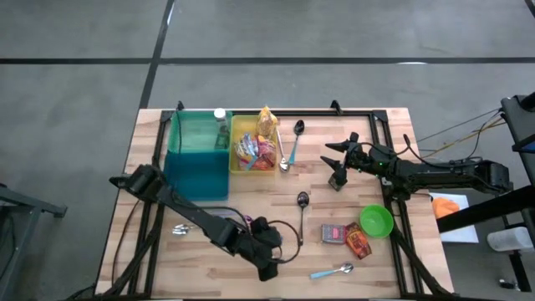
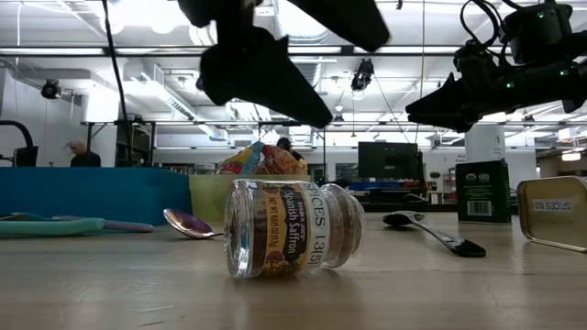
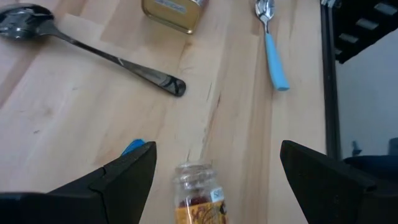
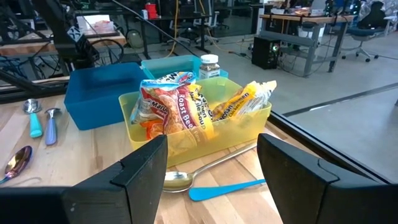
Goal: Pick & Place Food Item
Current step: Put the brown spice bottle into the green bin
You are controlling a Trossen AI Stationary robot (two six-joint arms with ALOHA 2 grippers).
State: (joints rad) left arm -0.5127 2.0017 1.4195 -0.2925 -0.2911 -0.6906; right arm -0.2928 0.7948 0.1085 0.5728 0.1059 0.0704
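Note:
A small glass spice jar [image 2: 289, 227] with a yellow-and-brown label lies on its side on the wooden table near the near edge. In the left wrist view the jar [image 3: 198, 198] shows low between my left fingers. My left gripper [image 3: 217, 149] hangs open above it, slanting down, one finger on either side and clear of the glass. From above, the left gripper [image 1: 269, 255] hides the jar. My right gripper [image 4: 211, 180] stands open and level at the table's right [image 1: 337, 163], facing a yellow bin [image 4: 261, 115] of food packets [image 4: 177, 106].
A teal bin [image 1: 196, 159] stands beside the yellow bin [image 1: 235, 142] at the far left. Just beyond the jar lie a black spoon [image 3: 93, 46], a tin [image 1: 333, 233], a red packet [image 1: 359, 242], a green bowl [image 1: 376, 221] and a blue-handled spoon [image 1: 332, 271].

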